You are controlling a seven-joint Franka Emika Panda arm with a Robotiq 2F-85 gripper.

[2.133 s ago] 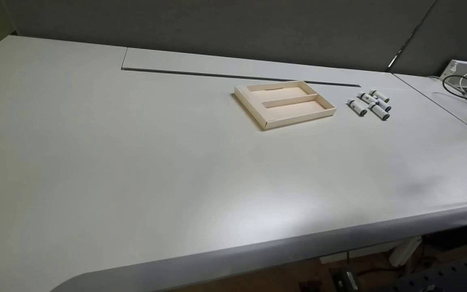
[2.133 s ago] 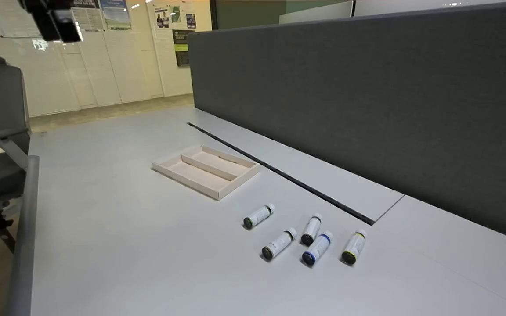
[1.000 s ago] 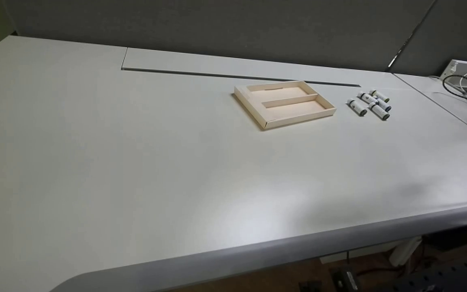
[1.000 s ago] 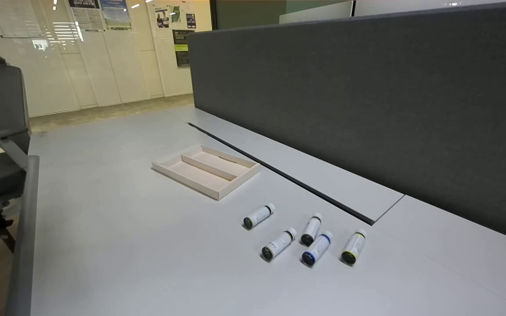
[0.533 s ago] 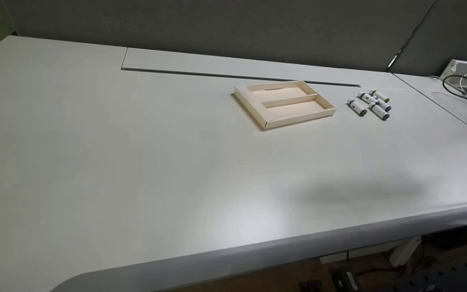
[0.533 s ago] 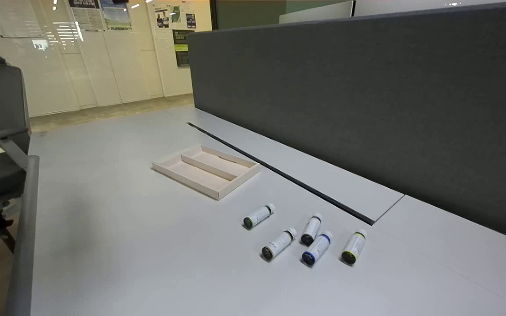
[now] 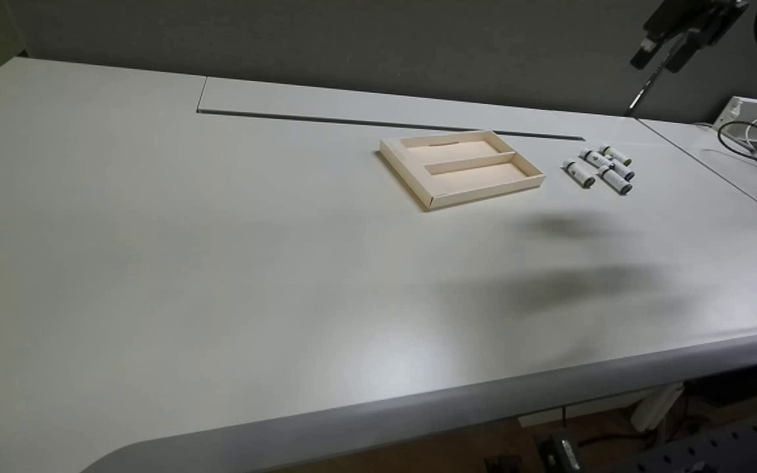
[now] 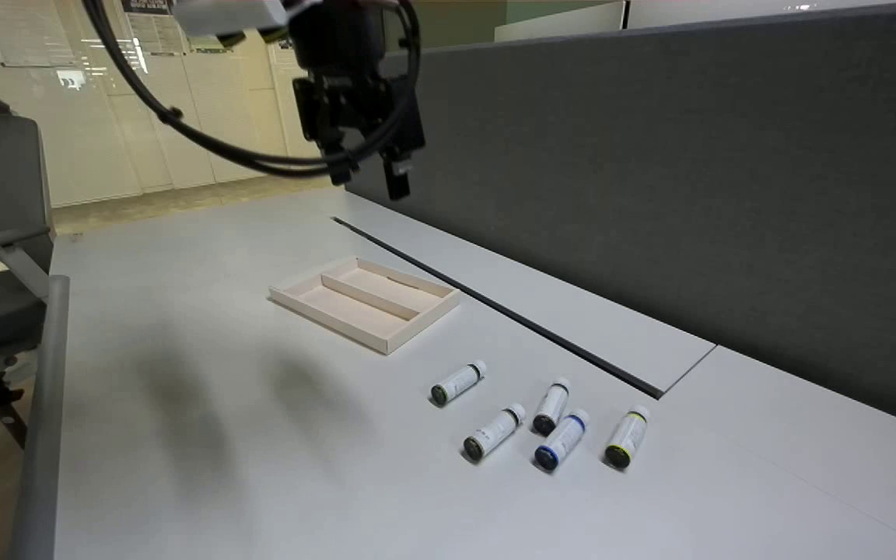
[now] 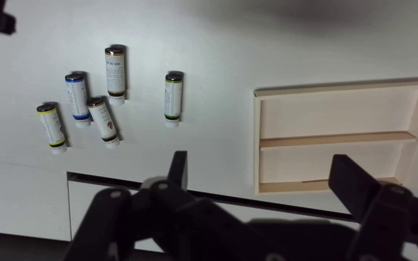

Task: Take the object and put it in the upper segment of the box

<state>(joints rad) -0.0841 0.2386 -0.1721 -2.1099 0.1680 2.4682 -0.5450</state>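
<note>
Several alike small white bottles with dark ends and coloured bands lie on their sides on the desk; which one is the object cannot be told. A green-banded one (image 9: pixel 173 99) lies nearest the box, and it also shows in both exterior views (image 7: pixel 579 173) (image 8: pixel 459 383). The box (image 9: pixel 257 145) is a shallow beige tray with a divider and two bare compartments, also seen in both exterior views (image 7: pixel 406 174) (image 8: pixel 331 323). My gripper (image 9: pixel 259 159) is open with nothing between its fingers. It hangs high above the desk in both exterior views (image 7: pixel 658 64) (image 8: pixel 369 187).
A grey partition (image 8: pixel 650 194) stands along the back of the desk (image 7: pixel 221 263). A dark slot (image 8: pixel 495 309) runs behind the box. A black cable (image 8: pixel 261 162) hangs in a loop from the arm. Cables and a white case (image 7: pixel 746 112) sit at the desk's far right.
My arm and open gripper have come into the first exterior view from above and are further right and lower in the second, where the fingers already showed earlier, and shadows have spread on the desk. The bottles and the box have not moved.
</note>
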